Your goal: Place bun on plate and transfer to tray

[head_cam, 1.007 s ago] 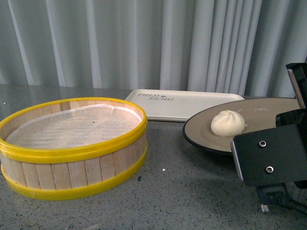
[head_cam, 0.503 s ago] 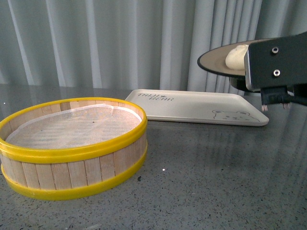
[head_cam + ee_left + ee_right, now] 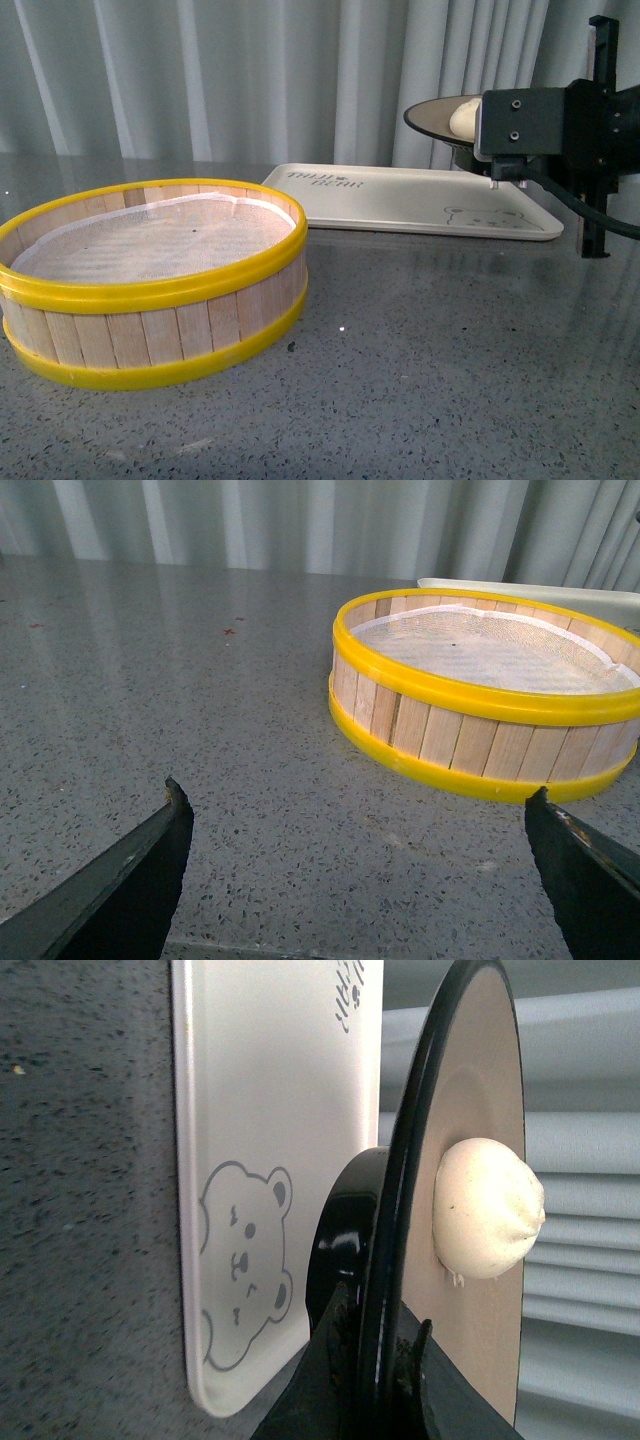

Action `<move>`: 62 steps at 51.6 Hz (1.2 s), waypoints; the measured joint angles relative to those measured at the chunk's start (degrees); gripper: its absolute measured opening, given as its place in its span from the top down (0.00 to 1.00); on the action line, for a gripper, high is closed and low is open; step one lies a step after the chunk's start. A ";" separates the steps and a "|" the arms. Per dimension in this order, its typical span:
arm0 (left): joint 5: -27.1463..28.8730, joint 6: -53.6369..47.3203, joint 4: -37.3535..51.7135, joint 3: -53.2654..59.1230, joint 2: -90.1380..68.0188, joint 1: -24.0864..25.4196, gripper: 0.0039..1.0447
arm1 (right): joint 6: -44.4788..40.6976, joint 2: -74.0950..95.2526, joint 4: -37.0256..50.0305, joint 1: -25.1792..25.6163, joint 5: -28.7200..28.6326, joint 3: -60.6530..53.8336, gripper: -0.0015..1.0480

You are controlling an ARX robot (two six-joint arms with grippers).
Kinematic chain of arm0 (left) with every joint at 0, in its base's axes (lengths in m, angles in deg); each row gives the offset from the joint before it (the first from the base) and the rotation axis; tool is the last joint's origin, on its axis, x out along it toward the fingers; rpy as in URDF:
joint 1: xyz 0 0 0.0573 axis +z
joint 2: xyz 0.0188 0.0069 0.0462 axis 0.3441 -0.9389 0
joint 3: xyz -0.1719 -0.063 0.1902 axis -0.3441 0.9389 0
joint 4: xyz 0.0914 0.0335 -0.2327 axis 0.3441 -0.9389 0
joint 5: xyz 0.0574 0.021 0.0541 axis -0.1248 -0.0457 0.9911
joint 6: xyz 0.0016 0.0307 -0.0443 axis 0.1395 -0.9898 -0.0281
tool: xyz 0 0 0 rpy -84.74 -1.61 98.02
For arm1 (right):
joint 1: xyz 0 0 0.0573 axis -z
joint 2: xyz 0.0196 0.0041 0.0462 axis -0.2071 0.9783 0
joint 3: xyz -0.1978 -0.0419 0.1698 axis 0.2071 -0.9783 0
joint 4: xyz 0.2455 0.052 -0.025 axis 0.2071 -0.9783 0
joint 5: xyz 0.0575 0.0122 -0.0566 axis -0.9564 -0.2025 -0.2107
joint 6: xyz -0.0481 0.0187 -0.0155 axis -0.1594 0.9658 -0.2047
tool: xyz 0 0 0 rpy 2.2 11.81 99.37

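Above the right end of the tray [image 3: 400, 205], the plate [image 3: 432, 116] hangs level in the air, clear of the tray's surface. The bun [image 3: 490, 1210] sits on its tan inside, near the middle. The right gripper [image 3: 385, 1375] has its jaws clamped on the plate's black rim, one on each face. Further left, the left gripper [image 3: 355, 792] hovers low over the grey counter [image 3: 450, 380], jaws spread wide with nothing between them. It is near the yellow-rimmed wooden basket [image 3: 150, 290], which stands on the counter in front of the tray's left end.
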 joint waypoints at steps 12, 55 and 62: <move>0.00 0.00 0.00 0.00 0.00 0.00 0.06 | 0.15 8.13 -1.66 0.81 -3.17 9.38 0.97; 0.00 0.00 0.00 0.00 0.00 0.00 0.06 | 4.74 20.09 -8.39 1.16 -8.50 21.46 0.97; 0.00 0.00 0.00 0.00 0.00 0.00 0.06 | 5.31 20.33 -8.44 1.09 -8.66 21.46 0.97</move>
